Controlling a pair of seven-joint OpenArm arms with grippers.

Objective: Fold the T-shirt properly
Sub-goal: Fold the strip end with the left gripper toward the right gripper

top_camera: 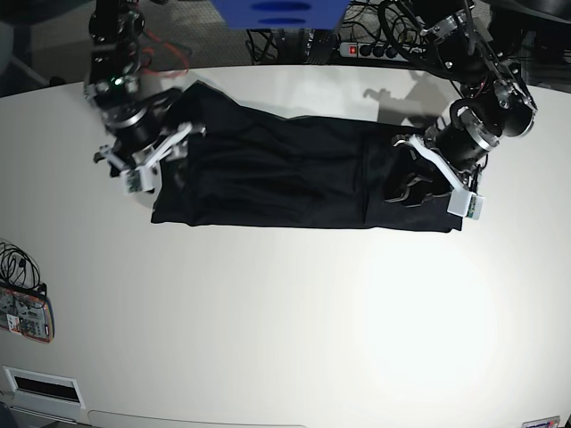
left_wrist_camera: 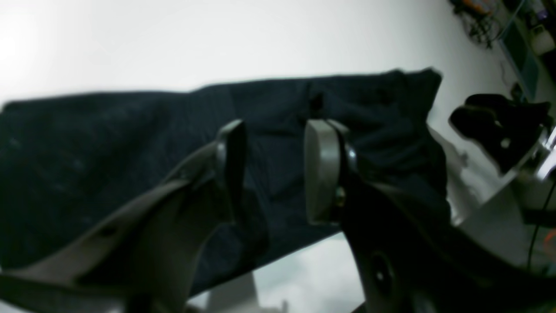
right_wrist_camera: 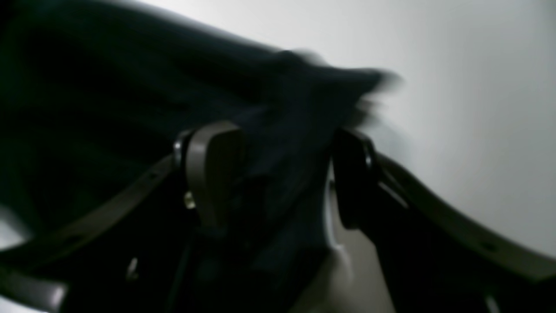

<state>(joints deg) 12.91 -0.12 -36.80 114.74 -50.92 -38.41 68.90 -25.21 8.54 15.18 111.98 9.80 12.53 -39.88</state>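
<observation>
Already the T-shirt [top_camera: 285, 178] lies as a long band near the table's [top_camera: 294, 312] far edge, crosswise folds remaining, left gripper [left_wrist_camera: 273, 169] parted and empty, right gripper [right_wrist_camera: 282, 178] parted above cloth.

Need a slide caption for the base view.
Two grippers, left and right, at opposite ends of a black T-shirt on a white table.

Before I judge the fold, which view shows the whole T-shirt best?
The base view: the T-shirt lies there as one long dark band on the table, both ends visible. The left wrist view shows part of it beyond the left gripper; the right wrist view is blurred.
</observation>
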